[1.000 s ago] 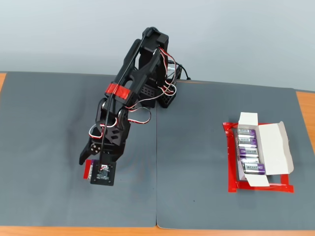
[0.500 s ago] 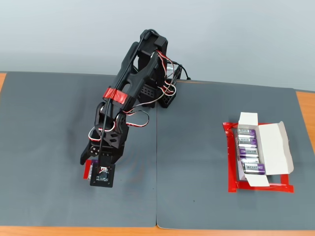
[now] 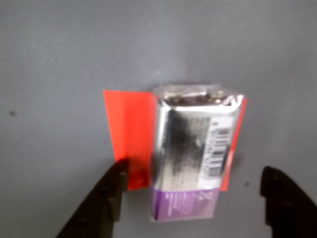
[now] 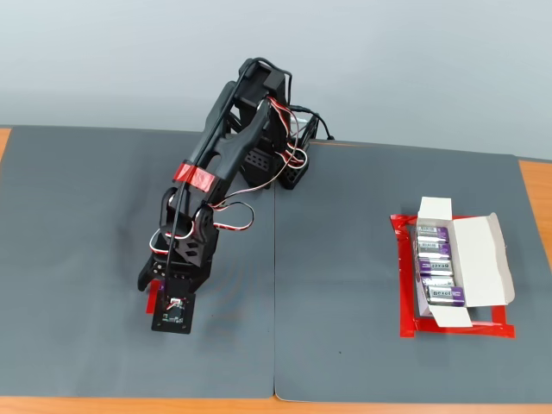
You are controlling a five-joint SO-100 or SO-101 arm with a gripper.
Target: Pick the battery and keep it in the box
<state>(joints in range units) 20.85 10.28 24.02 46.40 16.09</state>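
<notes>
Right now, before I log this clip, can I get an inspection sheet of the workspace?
Surface: dark grey mat over a wooden table, two sheets meeting at a seam.
Job's things: battery lies on a red tape patch; box open, five batteries inside, within a red tape outline.
Clutter: nothing seen.
Gripper: open, fingers either side of the battery, not touching it.
Cables: red and white wires looped along the arm.
Surroundings: plain pale wall.

Arm [image 4: 220,155] bends low over the mat's [image 4: 86,216] left side — white box [image 4: 470,267] sits far right.
</notes>
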